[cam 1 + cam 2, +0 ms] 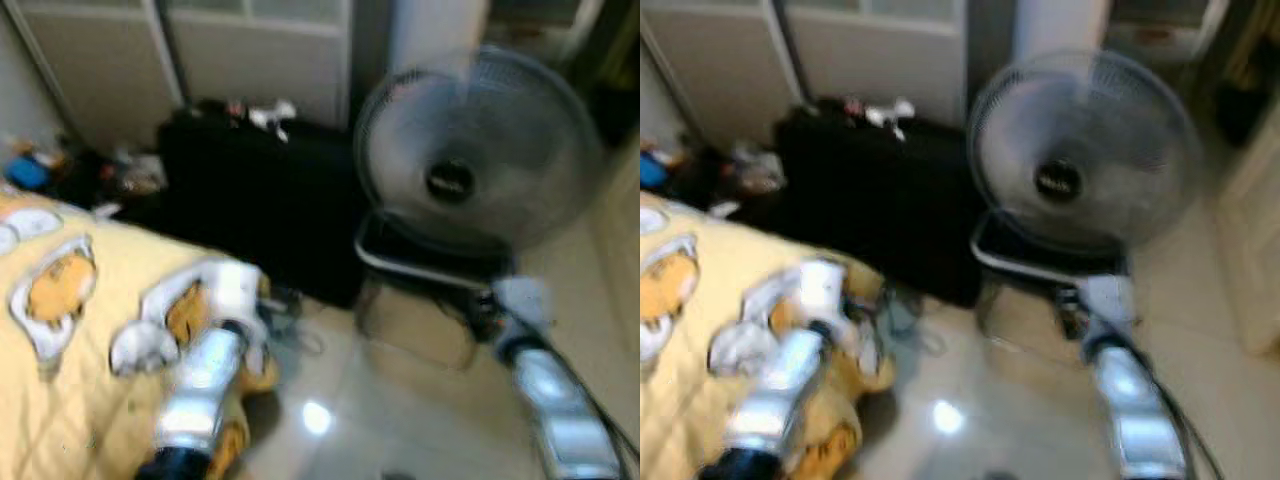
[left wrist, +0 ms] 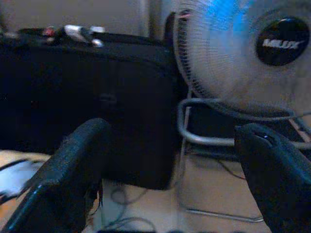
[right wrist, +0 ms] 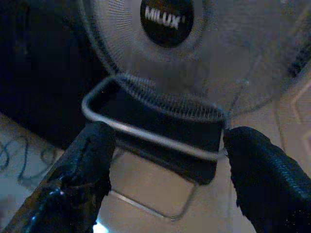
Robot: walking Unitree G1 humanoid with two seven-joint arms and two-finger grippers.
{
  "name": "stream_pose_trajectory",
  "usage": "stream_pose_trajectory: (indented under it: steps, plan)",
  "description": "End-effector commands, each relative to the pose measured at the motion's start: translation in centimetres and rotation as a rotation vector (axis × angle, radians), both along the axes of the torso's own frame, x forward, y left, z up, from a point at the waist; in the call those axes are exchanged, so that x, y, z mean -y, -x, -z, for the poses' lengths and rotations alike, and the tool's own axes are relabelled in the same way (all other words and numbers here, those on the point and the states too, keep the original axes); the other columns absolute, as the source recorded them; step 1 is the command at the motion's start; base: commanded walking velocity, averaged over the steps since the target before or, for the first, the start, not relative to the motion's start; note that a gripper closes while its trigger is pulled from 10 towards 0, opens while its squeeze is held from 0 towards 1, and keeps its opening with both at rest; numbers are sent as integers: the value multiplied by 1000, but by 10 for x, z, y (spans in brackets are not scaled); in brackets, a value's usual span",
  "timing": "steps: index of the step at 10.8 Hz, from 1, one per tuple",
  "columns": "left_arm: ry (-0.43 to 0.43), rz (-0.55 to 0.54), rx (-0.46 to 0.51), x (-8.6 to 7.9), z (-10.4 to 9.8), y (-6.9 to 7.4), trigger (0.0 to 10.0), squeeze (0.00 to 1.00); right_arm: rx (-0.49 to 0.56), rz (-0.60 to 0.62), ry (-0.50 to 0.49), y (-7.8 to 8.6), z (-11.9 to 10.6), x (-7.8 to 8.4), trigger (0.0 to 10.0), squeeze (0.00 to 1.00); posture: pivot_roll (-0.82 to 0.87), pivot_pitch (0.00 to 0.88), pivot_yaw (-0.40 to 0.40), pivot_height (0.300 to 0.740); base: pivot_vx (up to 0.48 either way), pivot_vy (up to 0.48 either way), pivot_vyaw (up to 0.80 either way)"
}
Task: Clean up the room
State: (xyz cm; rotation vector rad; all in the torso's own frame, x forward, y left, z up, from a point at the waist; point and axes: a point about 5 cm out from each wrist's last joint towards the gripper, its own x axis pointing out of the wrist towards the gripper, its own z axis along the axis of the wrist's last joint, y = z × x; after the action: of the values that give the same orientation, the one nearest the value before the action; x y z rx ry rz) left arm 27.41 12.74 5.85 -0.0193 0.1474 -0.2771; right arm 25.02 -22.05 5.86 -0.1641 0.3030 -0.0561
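Both grippers reach out ahead of you, wide and empty. In the head view, your left gripper (image 1: 240,290) hangs over the corner of the yellow cartoon-print bedspread (image 1: 70,330), and the right gripper (image 1: 520,300) sits at five o'clock from the floor fan (image 1: 480,150).

Left wrist view: fingers (image 2: 73,179) spread, framing the black suitcase (image 2: 82,102) ahead.

Right wrist view: fingers (image 3: 90,160) straddle the fan's metal stand (image 3: 150,133) at twelve o'clock, near, not touching; probably your target.
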Motion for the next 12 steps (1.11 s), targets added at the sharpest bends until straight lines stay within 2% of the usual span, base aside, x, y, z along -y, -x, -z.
stream_pose_trajectory:
  steps: [1, 5, 8, 10, 11, 12]
  plan:
    - [-26, -16, 22, -11, -5, -5, 10000, 859, 21, -38, -14, -6, -5, -11, 10000, 0, -137, 0, 29, 740, 458, 0, 0]
    - [-46, 19, 7, -10, -2, -3, 10000, 859, -81, -45, -64, 4, 18, -19, 10000, 0, -132, 0, 43, 740, 456, 0, -752]
    - [-61, 36, -4, -12, 1, -4, 10000, 859, -174, -102, -111, 12, 33, -27, 10000, 0, -131, 0, 51, 740, 454, 0, -735]
    - [-102, 82, -41, -13, 9, -1, 10000, 851, -293, -172, -139, 24, 53, -37, 10000, 0, -135, 0, 60, 740, 409, 0, 0]
    - [-126, 125, -85, -13, 18, 4, 10000, 847, -338, -196, -174, 28, 61, -42, 10000, 0, -133, 0, 61, 740, 0, 0, 0]
    - [-194, 165, -170, -20, 35, 17, 10000, 843, -397, -225, -192, 35, 72, -45, 10000, 0, -129, 0, 61, 740, 0, 0, 0]
